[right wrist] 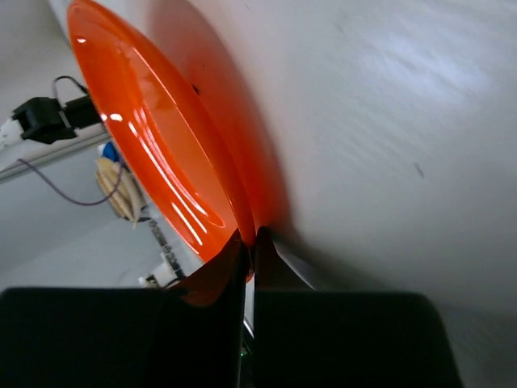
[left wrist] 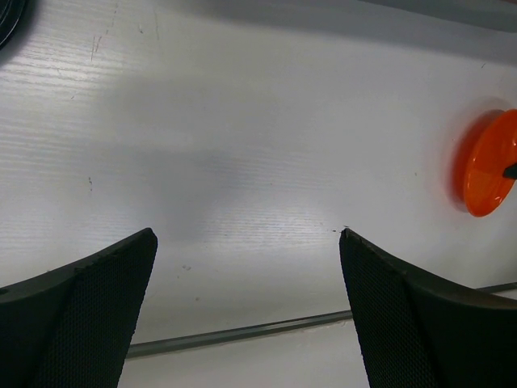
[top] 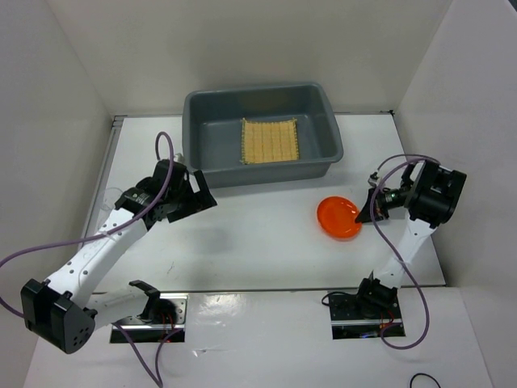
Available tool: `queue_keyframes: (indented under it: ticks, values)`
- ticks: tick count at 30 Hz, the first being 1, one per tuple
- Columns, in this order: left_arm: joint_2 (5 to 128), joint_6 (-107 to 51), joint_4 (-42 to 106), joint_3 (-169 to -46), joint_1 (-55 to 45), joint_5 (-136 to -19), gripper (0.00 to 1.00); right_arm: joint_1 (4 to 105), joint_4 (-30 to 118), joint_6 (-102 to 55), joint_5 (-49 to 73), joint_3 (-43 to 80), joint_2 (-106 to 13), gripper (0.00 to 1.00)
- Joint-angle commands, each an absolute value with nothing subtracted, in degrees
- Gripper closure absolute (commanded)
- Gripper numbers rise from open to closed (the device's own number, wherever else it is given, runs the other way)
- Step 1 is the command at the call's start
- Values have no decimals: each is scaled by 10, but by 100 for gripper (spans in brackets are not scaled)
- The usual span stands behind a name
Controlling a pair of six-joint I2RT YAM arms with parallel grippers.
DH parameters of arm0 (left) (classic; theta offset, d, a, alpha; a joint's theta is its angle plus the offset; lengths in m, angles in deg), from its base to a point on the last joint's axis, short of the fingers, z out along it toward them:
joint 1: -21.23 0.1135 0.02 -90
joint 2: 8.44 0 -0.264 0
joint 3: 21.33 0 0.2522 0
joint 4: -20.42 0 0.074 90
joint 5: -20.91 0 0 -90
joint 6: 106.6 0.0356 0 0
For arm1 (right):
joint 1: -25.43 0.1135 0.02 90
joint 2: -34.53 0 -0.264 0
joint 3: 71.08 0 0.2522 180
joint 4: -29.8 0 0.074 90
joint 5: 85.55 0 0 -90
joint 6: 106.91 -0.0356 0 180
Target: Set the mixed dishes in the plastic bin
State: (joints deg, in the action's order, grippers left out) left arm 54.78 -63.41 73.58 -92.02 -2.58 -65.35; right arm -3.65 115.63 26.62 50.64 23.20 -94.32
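Note:
The grey plastic bin (top: 212,153) stands at the back of the table with the tan woven mat (top: 270,141) lying flat inside it. The orange dish (top: 338,217) sits right of centre, tilted, and it also shows in the left wrist view (left wrist: 489,174). My right gripper (top: 374,207) is shut on its right rim; the right wrist view shows the fingers (right wrist: 252,238) pinching the dish's edge (right wrist: 153,137). My left gripper (top: 199,199) is open and empty, in front of the bin's left corner (left wrist: 246,267). A black dish's edge (left wrist: 8,20) shows only in the left wrist view.
A faint clear cup (top: 111,202) seems to stand by the left wall, beside the left arm. White walls close in the table on the left, back and right. Purple cables loop off both arms. A grey strip (left wrist: 242,331) runs along the table's near edge.

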Motion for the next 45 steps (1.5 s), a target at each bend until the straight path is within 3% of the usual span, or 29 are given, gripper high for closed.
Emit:
queue_keyframes:
  ticks: [1, 4, 12, 17, 20, 25, 29, 45]
  values:
    - [539, -642, 723, -911, -23, -666, 0, -75, 1084, 291, 438, 235, -882, 100]
    - [539, -642, 713, -911, -23, -666, 0, -88, 1181, 359, 456, 285, -818, 100]
    - [544, -630, 702, -905, -18, -666, 0, -11, 1181, 429, 415, 340, -525, 100]
    - [544, -630, 702, -905, -18, -666, 0, 84, 1181, 371, 487, 465, -508, 100]
    - [544, -625, 707, -910, -13, -666, 0, 175, 1181, 267, 500, 630, -578, 100]
    - [539, -625, 713, -910, -7, -666, 0, 239, 1164, 145, 546, 884, -799, 100]
    - [534, -618, 718, -916, 9, -679, 0, 324, 1148, 138, 477, 946, -904, 100]
    - [521, -627, 760, -906, 31, -690, 0, 360, 1051, 49, 337, 1149, -1213, 100]
